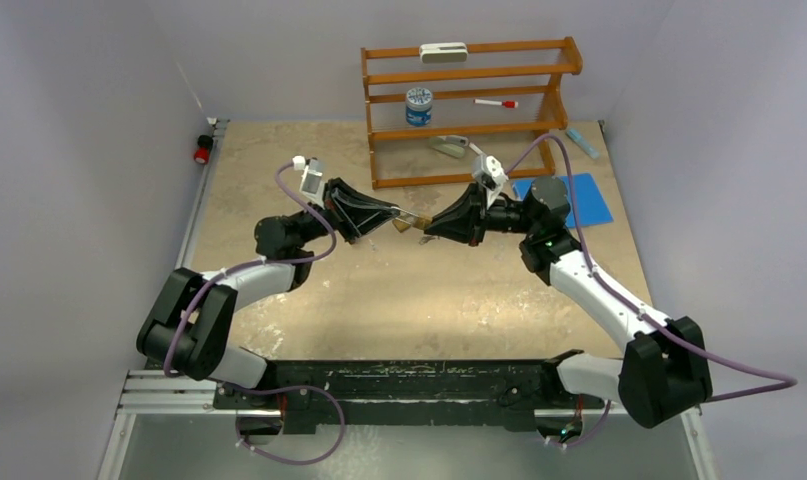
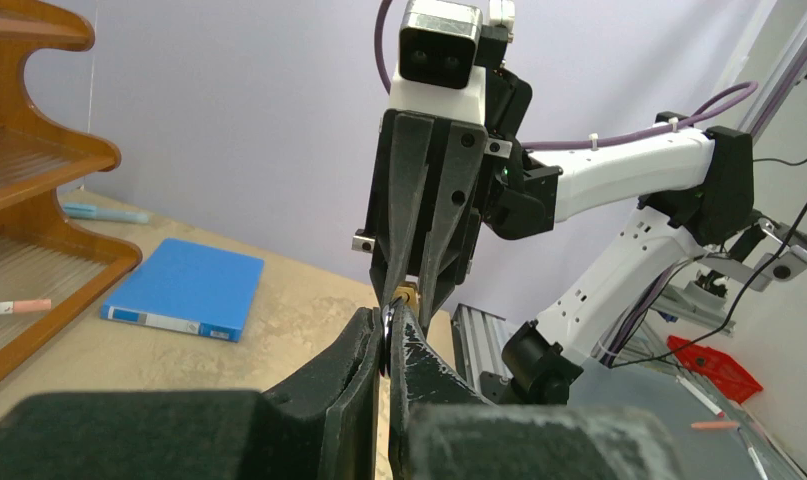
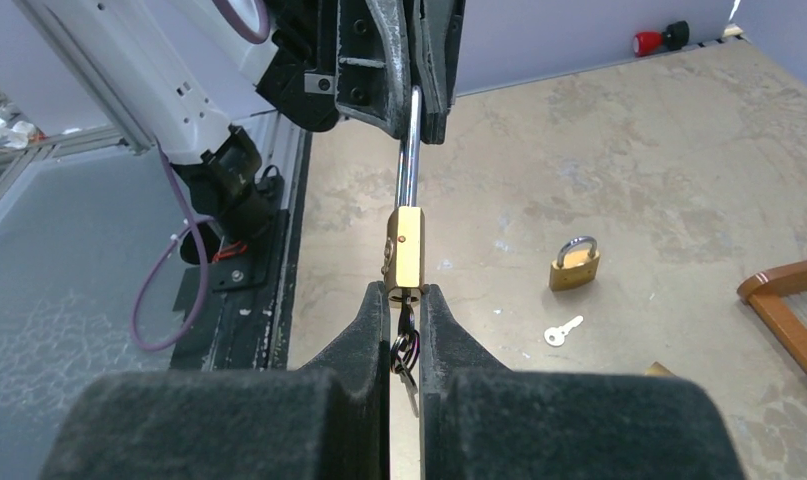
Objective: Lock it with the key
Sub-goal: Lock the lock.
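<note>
twist abt the key's [image 3: 406, 292] own axis w/ no side pull, pressing the shackle [image 3: 410, 165] home (it looks raised). padlock [image 3: 405, 245] hangs mid-air over table [image 1: 399, 300] centre. right gripper [image 3: 405, 300] pinches key at 6 o'clock, left gripper [image 3: 416, 125] clamps shackle at 12. arms level, meeting from 9 & 3.

Robotics lab: walled test table [image 1: 409, 300], aluminium rails [image 1: 169, 392] (red stop button [image 1: 202, 154])
</note>
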Controlling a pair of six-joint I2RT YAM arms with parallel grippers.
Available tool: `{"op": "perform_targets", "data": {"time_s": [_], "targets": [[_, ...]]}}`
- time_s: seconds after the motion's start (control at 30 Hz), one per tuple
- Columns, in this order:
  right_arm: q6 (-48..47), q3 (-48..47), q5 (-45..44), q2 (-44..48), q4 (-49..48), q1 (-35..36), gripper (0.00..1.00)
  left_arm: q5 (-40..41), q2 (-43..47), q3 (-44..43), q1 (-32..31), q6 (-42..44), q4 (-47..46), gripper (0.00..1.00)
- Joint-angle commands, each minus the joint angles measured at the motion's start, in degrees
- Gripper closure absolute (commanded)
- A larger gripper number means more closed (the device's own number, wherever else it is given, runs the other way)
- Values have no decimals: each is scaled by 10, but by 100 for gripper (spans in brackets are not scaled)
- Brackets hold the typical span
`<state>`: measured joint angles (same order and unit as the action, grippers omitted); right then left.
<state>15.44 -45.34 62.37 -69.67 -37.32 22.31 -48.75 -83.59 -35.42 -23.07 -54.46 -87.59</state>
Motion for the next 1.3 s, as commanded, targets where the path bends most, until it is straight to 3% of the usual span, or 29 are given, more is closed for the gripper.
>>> {"op": "perform_targets", "data": {"time_s": [0.0,0.2,0.3,0.6,1.27], "targets": [[12,-44,90,8,-21,4,100,11,7,-13,31,12,-59,100],[33,-44,90,-6,-55,4,100,16,1,-13,34,-2,-74,100],[54,-45,87,-18,-92,4,100,18,-19,-12,33,-33,-114,100],[143,-54,84,-67,-228,5,100,27,-24,-10,28,-36,-117,100],[127,-123,59,-117,-214,65,100,43,-58,-15,-27,-7,-109,100]]}}
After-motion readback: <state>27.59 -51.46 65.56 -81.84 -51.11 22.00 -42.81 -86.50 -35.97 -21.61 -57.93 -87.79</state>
